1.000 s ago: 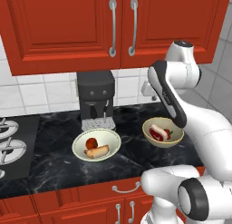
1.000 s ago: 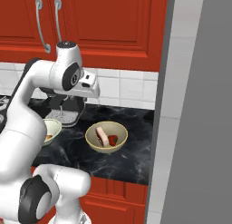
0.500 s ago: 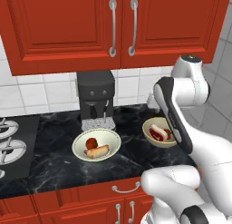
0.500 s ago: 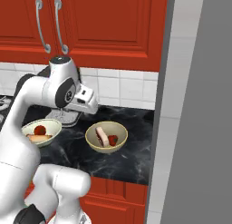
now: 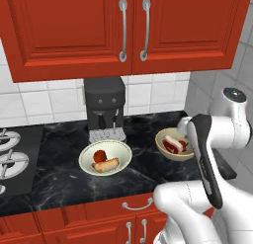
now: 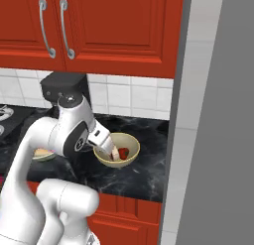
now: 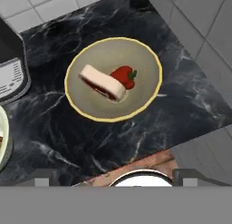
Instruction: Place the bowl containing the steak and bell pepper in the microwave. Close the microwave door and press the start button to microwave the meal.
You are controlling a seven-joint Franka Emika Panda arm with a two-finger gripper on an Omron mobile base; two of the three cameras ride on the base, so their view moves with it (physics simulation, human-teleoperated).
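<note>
The tan-yellow bowl [image 7: 91,106] sits on the black marble counter, also seen in the left base view [image 5: 165,147] and the right base view [image 6: 130,142]. In it lie the steak [image 7: 102,82], pale rim up, and the red bell pepper [image 7: 123,76] with its green stem, touching each other. My gripper [image 7: 115,178] hovers above the bowl's near side, open, fingertips [image 7: 45,177] wide apart with nothing between them. In the right base view the hand [image 6: 105,144] hangs just over the bowl's left rim. The microwave and its door are out of view.
A paler bowl [image 5: 116,150] with a sausage bun and red ball stands left of the tan bowl. Behind it is a black coffee machine [image 5: 104,104], with stove burners [image 5: 7,156] at far left. A grey wall panel [image 6: 218,120] rises right of the counter end.
My arm has swung down and to the right from chest height, bringing the hand low over the tan bowl. Both bowls stay where they were.
</note>
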